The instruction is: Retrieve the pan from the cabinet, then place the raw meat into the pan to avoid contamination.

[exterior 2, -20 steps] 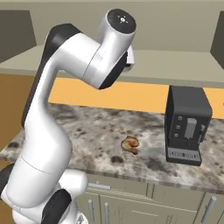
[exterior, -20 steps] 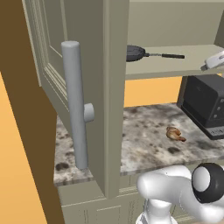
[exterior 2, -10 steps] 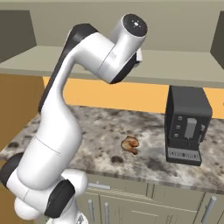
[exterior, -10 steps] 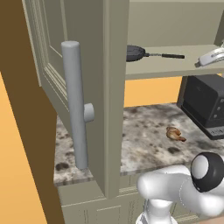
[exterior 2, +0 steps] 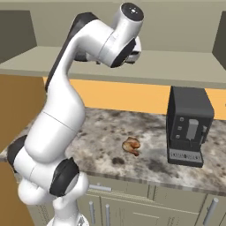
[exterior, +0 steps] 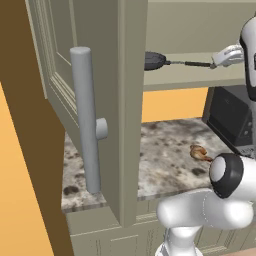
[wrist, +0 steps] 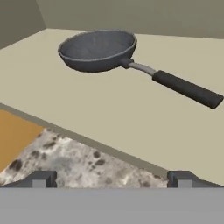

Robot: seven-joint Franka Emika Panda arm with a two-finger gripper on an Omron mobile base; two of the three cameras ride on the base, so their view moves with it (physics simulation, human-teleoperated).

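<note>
Dark grey and shallow, the pan (wrist: 98, 49) is sitting on the beige shelf (wrist: 109, 109) of the open cabinet (exterior: 129, 110), its bowl toward the left of my hand view and its black handle (wrist: 186, 89) running out to the right. My gripper (wrist: 112, 180) is hovering just off the shelf's front edge with its jaws standing wide apart, grasping nothing; both fingertips (wrist: 43, 178) are showing well short of the pan. From the left base view, my hand (exterior: 228, 55) is reaching in from the right at shelf height, close to the far end of the pan's handle, though I cannot tell whether it is touching it. Below, the raw meat (exterior 2: 131, 145) is lying on the speckled countertop (exterior 2: 101, 137), well apart from the pan and a little to the left of the black coffee machine (exterior 2: 189, 126). In that same left view the meat (exterior: 199, 152) is resting about midway between the counter's front and back, with the cabinet door (exterior: 52, 65) swung open in the foreground and its long grey bar handle (exterior: 86, 120) standing upright. My white arm (exterior 2: 66, 114) is arching up from the base to the shelf.
</note>
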